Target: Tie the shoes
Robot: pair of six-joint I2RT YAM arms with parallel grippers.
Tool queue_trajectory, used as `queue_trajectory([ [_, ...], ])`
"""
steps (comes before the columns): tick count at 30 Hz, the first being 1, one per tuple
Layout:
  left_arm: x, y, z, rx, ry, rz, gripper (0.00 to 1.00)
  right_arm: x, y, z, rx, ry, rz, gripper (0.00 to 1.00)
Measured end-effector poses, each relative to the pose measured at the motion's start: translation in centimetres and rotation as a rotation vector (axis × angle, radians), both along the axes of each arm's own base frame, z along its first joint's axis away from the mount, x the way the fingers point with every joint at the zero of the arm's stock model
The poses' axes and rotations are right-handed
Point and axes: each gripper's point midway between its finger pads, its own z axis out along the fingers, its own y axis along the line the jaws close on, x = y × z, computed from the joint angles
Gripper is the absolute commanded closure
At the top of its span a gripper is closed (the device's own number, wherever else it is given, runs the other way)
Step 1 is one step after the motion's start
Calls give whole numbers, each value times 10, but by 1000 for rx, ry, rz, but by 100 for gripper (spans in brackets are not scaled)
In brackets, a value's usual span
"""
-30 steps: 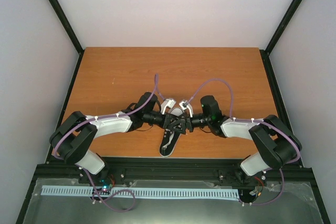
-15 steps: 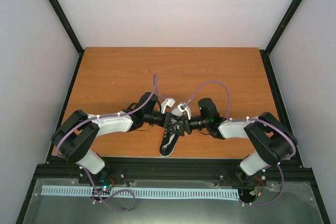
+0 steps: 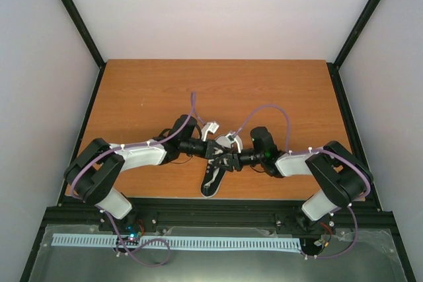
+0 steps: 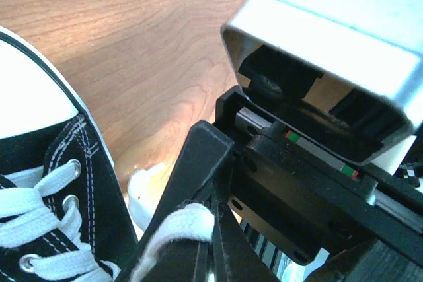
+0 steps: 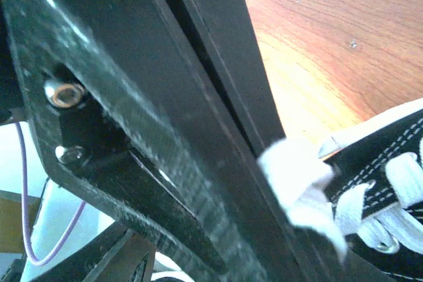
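The black canvas sneaker with white rubber toe cap (image 3: 211,181) lies lengthwise at the middle of the orange-brown wooden table (image 3: 145,90), its near end close to the front edge, so I have little room there. Bare wood stretches wide behind it and to both sides. Both arms reach inward with elbows bent outward, and the wrists meet over the shoe's far half. The left gripper (image 3: 213,150) is clamped on a flat white lace (image 4: 177,226). The right gripper (image 3: 229,159) sits just beside it, almost touching; I cannot tell how its jaws stand. I count one sneaker, two arms and two grippers.
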Motion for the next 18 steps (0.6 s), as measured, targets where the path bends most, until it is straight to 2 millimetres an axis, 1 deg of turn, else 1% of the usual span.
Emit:
queue_trajectory([
  [4,3,1,1,-2,2,15,99,2,-1,-2,-9,0,-21,64],
  [8,4,1,2,-6,4,18,99,6,-2,-5,-22,2,-47,81],
  [10,5,1,2,-8,3,21,99,6,-4,-8,-30,9,-59,85],
  [13,6,1,2,-5,1,27,99,7,-5,-10,-38,10,-76,95],
  [14,6,1,1,-4,0,29,99,8,-5,-10,-38,6,-78,97],
  [18,8,2,1,0,-4,37,98,9,-7,-9,-36,-4,-96,97],
])
